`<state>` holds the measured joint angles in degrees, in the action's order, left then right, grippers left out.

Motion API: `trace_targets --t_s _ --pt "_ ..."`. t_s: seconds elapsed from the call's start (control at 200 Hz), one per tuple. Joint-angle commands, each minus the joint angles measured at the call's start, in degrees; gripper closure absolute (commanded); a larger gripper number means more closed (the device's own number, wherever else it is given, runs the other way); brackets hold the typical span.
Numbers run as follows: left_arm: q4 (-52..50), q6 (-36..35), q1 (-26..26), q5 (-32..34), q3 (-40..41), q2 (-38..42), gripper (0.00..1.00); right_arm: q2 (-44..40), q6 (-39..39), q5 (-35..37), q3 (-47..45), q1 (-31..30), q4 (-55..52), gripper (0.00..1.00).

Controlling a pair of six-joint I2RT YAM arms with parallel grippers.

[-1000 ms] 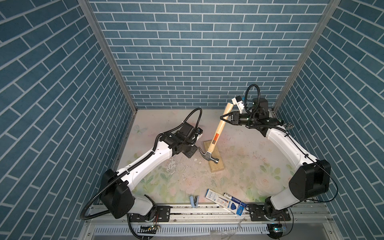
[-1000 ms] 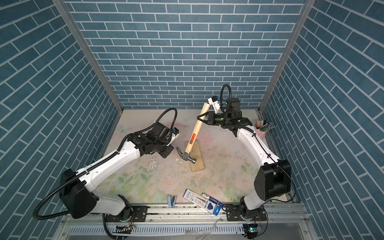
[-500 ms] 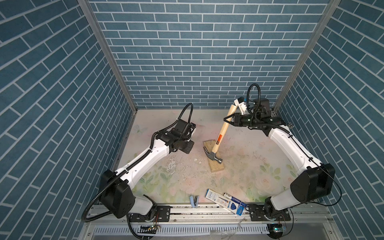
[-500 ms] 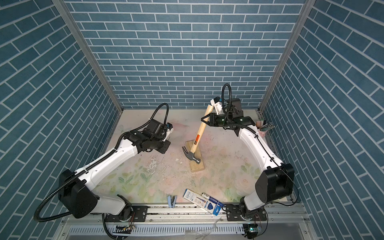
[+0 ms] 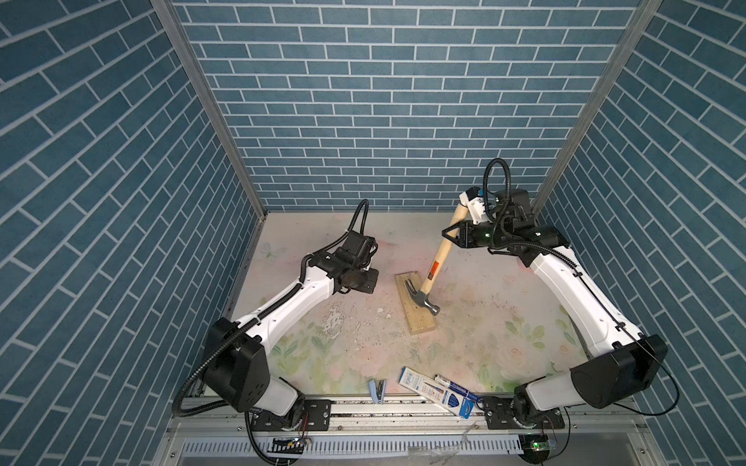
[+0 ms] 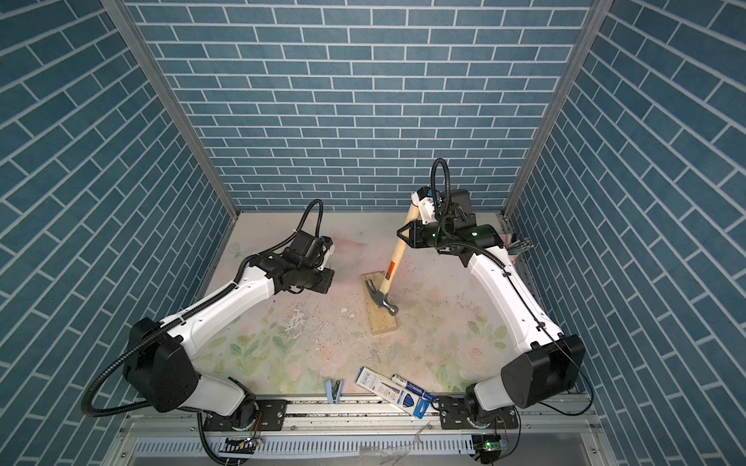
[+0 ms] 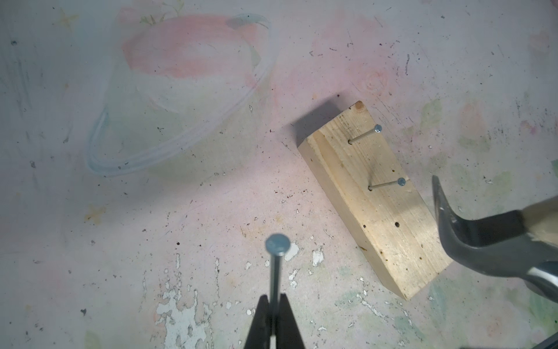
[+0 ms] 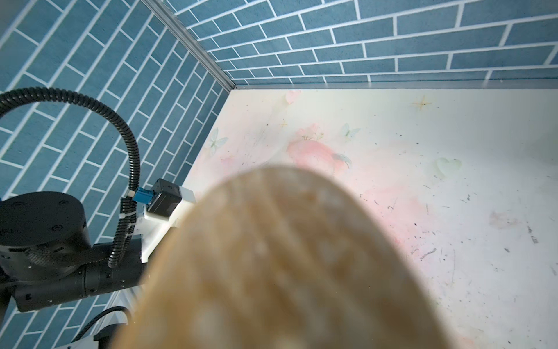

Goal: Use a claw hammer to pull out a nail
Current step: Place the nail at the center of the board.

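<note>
Up front by the rail lie a blue stapler [image 5: 377, 390] & a pen pack [image 5: 436, 391]. Mid-table, left gripper [image 7: 274, 302] w/ jaws pinching a nail [image 7: 276, 266] hangs near the wood block [image 7: 374, 196], where two other nails [image 7: 363, 135] stand. Claw hammer [image 5: 438, 258]: head over block, handle slanting up toward the back, right gripper [image 5: 454, 238] jaws clamped on its upper part.

The claw hammer [image 5: 434, 266], pale-handled with an orange-and-black label, is held tilted by the right tool [image 5: 453, 235], its grey head over the wooden block [image 5: 418, 320]. One nail [image 7: 275, 269] is pinched in the left tool [image 7: 274, 297]; two other nails [image 7: 363, 135] are set in the block.
</note>
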<state>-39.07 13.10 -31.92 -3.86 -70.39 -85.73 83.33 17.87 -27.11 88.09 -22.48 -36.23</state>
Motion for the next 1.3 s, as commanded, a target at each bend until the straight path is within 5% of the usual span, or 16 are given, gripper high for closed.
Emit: trace_targets --t_s 0.0,1.295 --pt "1.16 3.29 0.46 0.43 0.75 -1.15 1.0 -2.82 1.14 1.37 3.31 -1.19 -0.06 1.0" --pt "5.93 8.95 1.33 3.59 -0.52 -22.25 1.0 -5.99 -1.87 7.07 4.72 -6.18 -1.44 1.0"
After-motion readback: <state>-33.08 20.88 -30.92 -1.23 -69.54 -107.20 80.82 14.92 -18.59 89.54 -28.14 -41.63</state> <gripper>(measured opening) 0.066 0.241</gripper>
